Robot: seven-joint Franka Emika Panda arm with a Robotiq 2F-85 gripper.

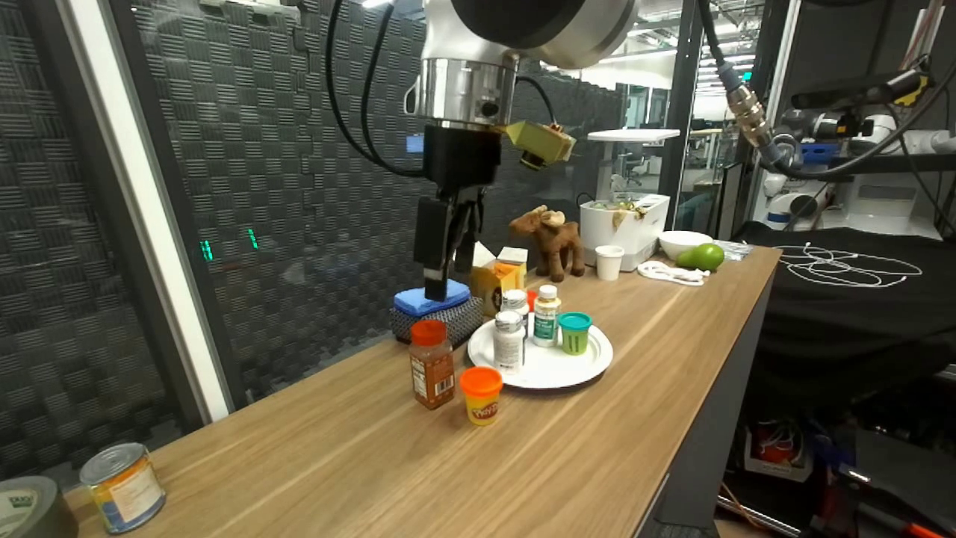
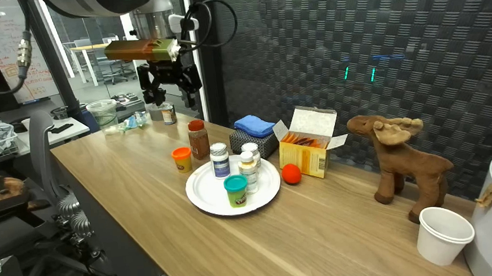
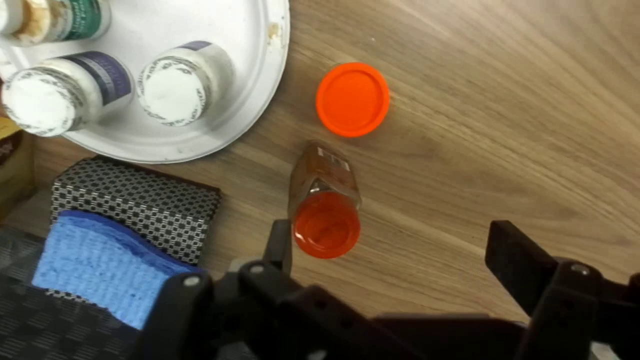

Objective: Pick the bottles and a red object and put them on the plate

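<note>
The white plate point(image 1: 556, 377) holds several bottles: a white bottle point(image 1: 509, 344), another white bottle point(image 2: 250, 150) and a clear bottle with a green label point(image 1: 546, 317), all upright. A green tub with teal lid point(image 2: 236, 191) also stands on it. A red-brown bottle with a red lid point(image 1: 432, 366) stands upright on the table beside the plate. A squat orange-lidded tub point(image 1: 481, 396) stands near it. A red ball point(image 2: 291, 174) lies just off the plate. My gripper point(image 3: 390, 240) is open and empty, above the table; in the wrist view the red-brown bottle's lid shows near its left finger.
A patterned box with a blue cloth point(image 2: 254, 130) and an open yellow box point(image 2: 304, 151) stand by the dark wall. A brown toy moose point(image 2: 401, 161) and white cups point(image 2: 444, 234) stand farther along. A can point(image 1: 123, 486) and tape roll point(image 1: 33, 508) are at the opposite end.
</note>
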